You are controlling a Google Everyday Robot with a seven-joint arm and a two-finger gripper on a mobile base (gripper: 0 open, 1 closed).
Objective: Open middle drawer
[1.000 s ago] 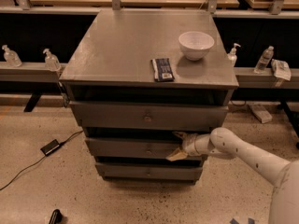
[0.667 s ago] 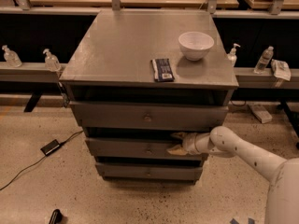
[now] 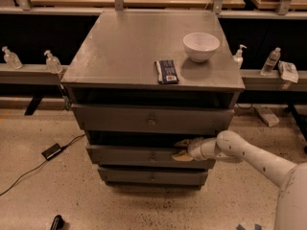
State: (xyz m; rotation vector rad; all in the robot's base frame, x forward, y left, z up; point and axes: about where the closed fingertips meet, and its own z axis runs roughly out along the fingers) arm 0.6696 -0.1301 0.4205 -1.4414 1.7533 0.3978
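Observation:
A grey cabinet [image 3: 144, 47] has three drawers stacked in its front. The middle drawer [image 3: 129, 155] is a shallow grey front with a small round knob [image 3: 152, 156], below the taller top drawer [image 3: 120, 119]. My gripper [image 3: 181, 150] reaches in from the right on a white arm [image 3: 249, 158]. It sits at the middle drawer's top edge, right of the knob. Its fingers are apart, one [image 3: 183, 142] in the dark gap above the front and one [image 3: 179, 157] against the front face. The middle drawer's front stands set back from the top drawer's front.
A white bowl [image 3: 201, 46] and a dark snack bar [image 3: 167, 71] lie on the cabinet top. The bottom drawer [image 3: 153, 177] is below. Bottles [image 3: 271, 61] stand on side ledges. A cable and a black adapter [image 3: 50, 151] lie on the floor at left.
The gripper has stayed at the middle drawer's top edge. The drawer has come out slightly.

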